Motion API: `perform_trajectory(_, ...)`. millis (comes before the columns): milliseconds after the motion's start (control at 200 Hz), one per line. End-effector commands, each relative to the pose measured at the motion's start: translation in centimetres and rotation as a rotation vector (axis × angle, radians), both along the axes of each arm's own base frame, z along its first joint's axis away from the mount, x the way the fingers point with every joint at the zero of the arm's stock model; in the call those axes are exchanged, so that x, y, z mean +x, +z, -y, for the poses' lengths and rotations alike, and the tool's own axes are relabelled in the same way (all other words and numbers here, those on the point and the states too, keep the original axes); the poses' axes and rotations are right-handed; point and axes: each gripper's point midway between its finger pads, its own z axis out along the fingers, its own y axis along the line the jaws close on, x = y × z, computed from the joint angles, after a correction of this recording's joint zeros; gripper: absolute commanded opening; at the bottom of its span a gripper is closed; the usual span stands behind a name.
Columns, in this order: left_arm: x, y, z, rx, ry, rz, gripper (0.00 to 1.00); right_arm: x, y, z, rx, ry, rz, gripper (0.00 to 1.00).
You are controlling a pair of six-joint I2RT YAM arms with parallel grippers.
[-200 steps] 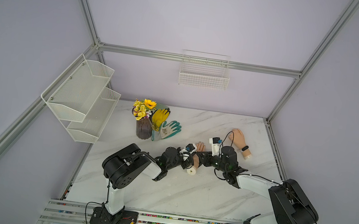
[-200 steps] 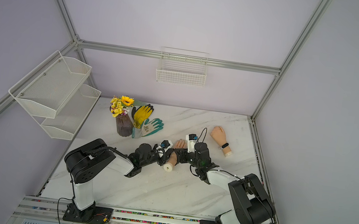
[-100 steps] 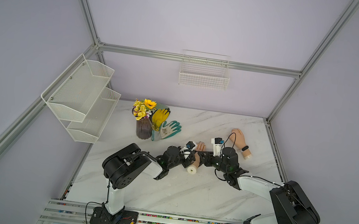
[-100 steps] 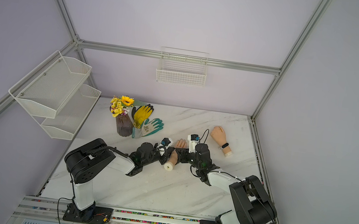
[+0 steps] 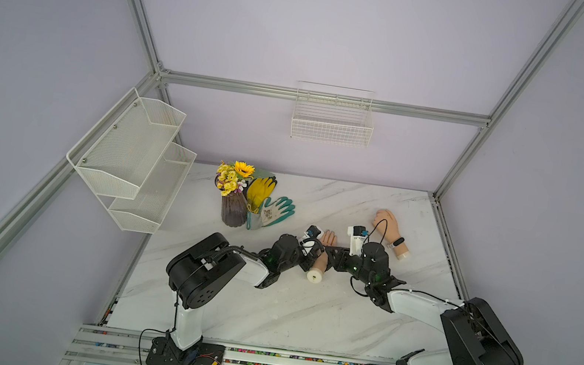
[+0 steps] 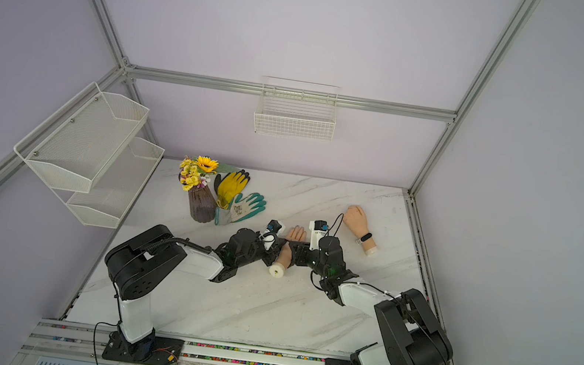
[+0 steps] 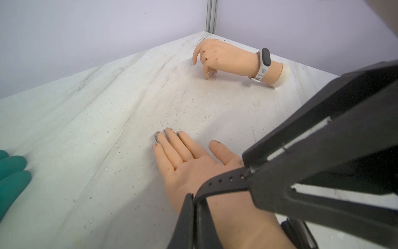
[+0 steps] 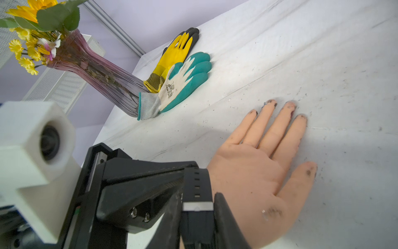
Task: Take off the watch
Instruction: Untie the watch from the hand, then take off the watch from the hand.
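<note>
Headcount, here we go: two mannequin hands, the near hand [image 5: 329, 237] and the far hand [image 5: 385, 222]. One watch [image 7: 224, 183], black, and one slim pale band [image 7: 264, 60] (a separate item, so counted apart). Two gloves: yellow glove [image 5: 260, 192], teal glove [image 5: 278, 210]. One vase [image 5: 233, 211], one bunch of flowers [image 5: 234, 178]. Two robot arms: left arm [image 5: 205, 276], right arm [image 5: 420, 310]. On the walls, one wire basket [image 5: 331, 127] and one two-tier mesh shelf [image 5: 131, 153].

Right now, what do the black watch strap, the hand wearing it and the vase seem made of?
Watch strap: matte black rubber, probably; it bends and has punched holes. Hand: skin-coloured plastic or silicone, matte, with smudged fingertips. Vase: ribbed, purple-tinted glass or clear plastic; stems show through.
</note>
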Motion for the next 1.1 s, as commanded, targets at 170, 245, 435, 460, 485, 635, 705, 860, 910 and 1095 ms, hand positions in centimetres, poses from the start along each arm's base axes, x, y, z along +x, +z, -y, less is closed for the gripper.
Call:
perform_trajectory(170,4.9,-4.8,-13.9,0.239,0.608,-0.097,0.00,0.4,1.4,2.5,0.023,-0.123,0.032,0.11)
perform_trajectory(245,4.9,-4.9,-14.2,0.236,0.621,-0.109,0.00,0.4,1.4,2.7,0.023,-0.133,0.033,0.12)
perform_trajectory(435,5.0,-4.7,-14.2,0.216,0.622,-0.117,0.00,0.3,1.2,2.8,0.022,-0.139,0.029,0.12)
perform_trajectory(460,5.0,-4.6,-14.0,0.207,0.612,-0.113,0.00,0.3,1.1,2.8,0.020,-0.138,0.026,0.12)
perform_trajectory(485,5.0,-4.4,-13.8,0.195,0.604,-0.107,0.00,0.4,1.2,2.7,0.022,-0.134,0.029,0.12)
perform_trajectory(635,4.4,-2.8,-11.5,0.079,0.467,-0.048,0.00,0.1,1.0,1.7,0.027,-0.070,0.033,0.25)
perform_trajectory(705,4.1,-2.3,-10.8,0.044,0.429,-0.033,0.00,0.2,0.9,1.5,0.028,-0.064,0.028,0.47)
perform_trajectory(860,3.9,-1.7,-10.2,0.009,0.387,-0.013,0.00,0.3,1.7,2.0,0.034,-0.094,0.040,0.70)
perform_trajectory(910,3.7,-1.3,-9.9,-0.007,0.370,-0.001,0.00,0.3,2.3,2.2,0.040,-0.106,0.052,0.72)
perform_trajectory(1095,3.1,1.1,-8.8,-0.049,0.301,0.046,0.00,0.1,4.6,2.3,0.073,-0.107,0.101,0.73)
